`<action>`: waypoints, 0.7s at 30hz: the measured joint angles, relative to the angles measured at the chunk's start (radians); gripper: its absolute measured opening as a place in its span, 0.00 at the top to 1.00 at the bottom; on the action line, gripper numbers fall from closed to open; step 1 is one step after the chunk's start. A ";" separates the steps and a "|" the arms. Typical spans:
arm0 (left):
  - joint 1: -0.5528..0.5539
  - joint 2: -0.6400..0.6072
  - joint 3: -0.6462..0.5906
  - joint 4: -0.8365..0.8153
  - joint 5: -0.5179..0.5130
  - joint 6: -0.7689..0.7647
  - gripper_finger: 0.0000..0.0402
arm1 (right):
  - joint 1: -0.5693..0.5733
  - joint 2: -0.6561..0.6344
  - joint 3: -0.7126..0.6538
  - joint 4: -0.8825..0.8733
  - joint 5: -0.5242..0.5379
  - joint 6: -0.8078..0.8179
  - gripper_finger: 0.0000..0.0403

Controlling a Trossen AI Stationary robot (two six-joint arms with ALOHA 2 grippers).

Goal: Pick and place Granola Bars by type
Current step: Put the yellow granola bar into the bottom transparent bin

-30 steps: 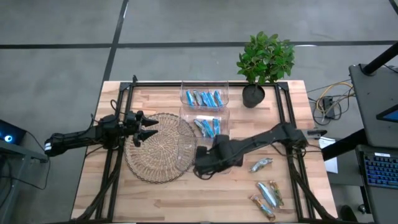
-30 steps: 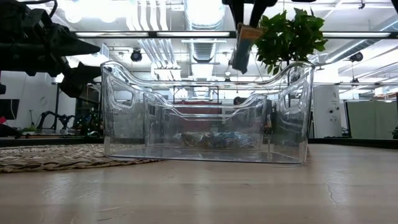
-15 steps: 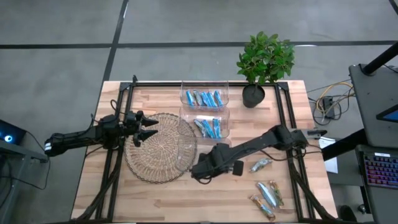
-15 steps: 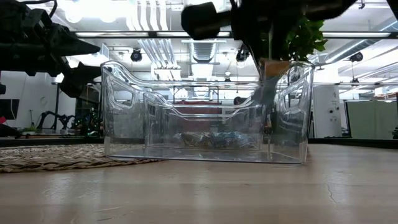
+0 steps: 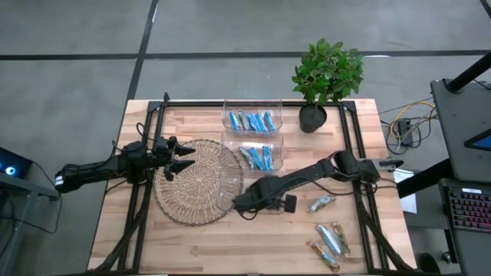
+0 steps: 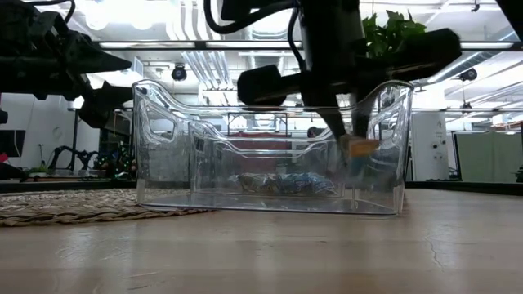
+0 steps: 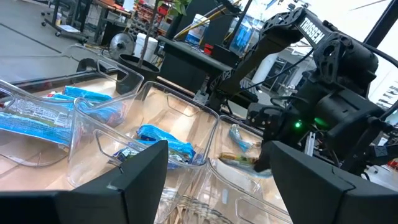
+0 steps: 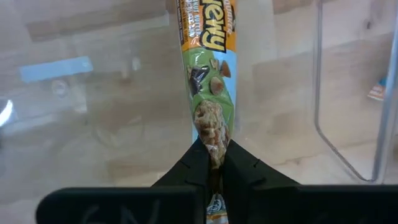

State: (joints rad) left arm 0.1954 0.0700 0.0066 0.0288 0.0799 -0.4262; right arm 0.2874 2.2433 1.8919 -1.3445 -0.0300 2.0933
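Note:
My right gripper (image 5: 235, 203) (image 8: 211, 158) is shut on a granola bar (image 8: 208, 81) in a green and orange wrapper. It has reached down inside the nearest clear bin (image 5: 227, 186) (image 6: 163, 163), where the bar (image 6: 359, 149) hangs above the floor. The middle bin (image 5: 281, 153) and the far bin (image 5: 225, 116) hold mostly blue bars (image 5: 257, 157) (image 5: 249, 120). Several loose bars (image 5: 322, 203) (image 5: 331, 238) lie flat on the table's right near part. My left gripper (image 5: 184, 158) (image 7: 217, 149) waits open over the woven mat (image 5: 188, 192). My right gripper pinches the bar's wrapper end (image 8: 212, 144) between its two fingers (image 8: 186, 171), the bar running straight out along the fingers. It comes from above, pointing down into the bin. The bar hangs lifted clear; the low view shows its lower end above the bin floor.
A round woven mat lies on the table's left half, its edge under the near bin. A potted plant (image 5: 326, 73) stands at the far right corner. Black frame rails (image 5: 349, 138) run along both table sides. Bare wood lies near the front edge (image 5: 245, 245).
My right gripper has moved toward the table's left and come down from above the bin rim into the near bin, carrying the bar with it. The bar has dropped from well above the bin to inside its walls.

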 joint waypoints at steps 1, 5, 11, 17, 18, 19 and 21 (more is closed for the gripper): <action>0.000 0.000 0.000 0.000 0.000 0.000 0.35 | 0.000 0.000 -0.002 -0.001 -0.003 -0.005 0.96; 0.000 0.000 0.000 0.000 0.000 0.000 0.35 | -0.001 -0.001 -0.003 -0.002 -0.008 0.005 0.91; 0.000 0.000 0.000 0.000 0.000 0.000 0.35 | -0.001 -0.002 -0.002 -0.002 -0.008 -0.002 0.81; 0.000 0.000 0.000 0.000 0.000 0.000 0.35 | 0.000 -0.006 0.013 -0.020 0.012 -0.007 0.70; 0.000 0.000 0.000 0.000 0.000 0.000 0.35 | 0.000 -0.008 0.019 -0.031 0.025 -0.007 0.68; 0.000 0.000 0.000 0.000 0.000 0.000 0.35 | 0.000 -0.010 0.028 -0.048 0.037 -0.006 0.66; 0.000 0.000 0.000 0.000 0.000 0.000 0.35 | 0.000 -0.010 0.058 -0.098 0.058 -0.006 0.64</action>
State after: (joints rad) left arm 0.1955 0.0700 0.0063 0.0288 0.0803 -0.4259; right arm 0.2874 2.2337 1.9494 -1.4425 0.0285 2.0873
